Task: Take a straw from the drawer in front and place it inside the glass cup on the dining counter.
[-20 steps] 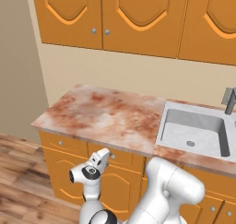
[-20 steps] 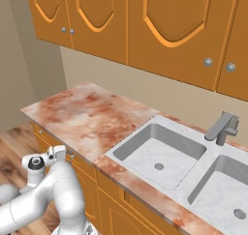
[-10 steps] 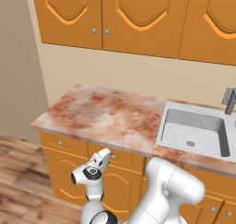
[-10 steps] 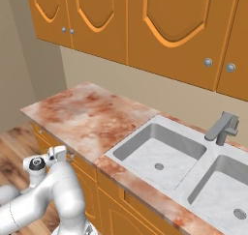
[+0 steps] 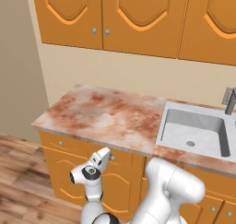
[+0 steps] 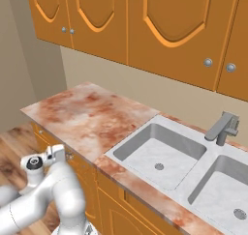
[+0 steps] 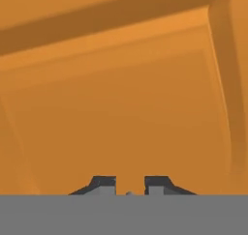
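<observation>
The drawer (image 5: 120, 159) sits closed under the front edge of the marble tabletop (image 5: 110, 114), left of the sink (image 5: 196, 131). The tool (image 7: 130, 185) is pressed up against its orange front panel, its fingertips (image 7: 104, 184) close together around a small silver knob, apparently clamped on it.

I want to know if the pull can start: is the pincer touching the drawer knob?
Cannot tell. In the hand view the pincer sits close against the drawer front, tips nearly together, with a small pale speck between them, but no contact shows plainly.
</observation>
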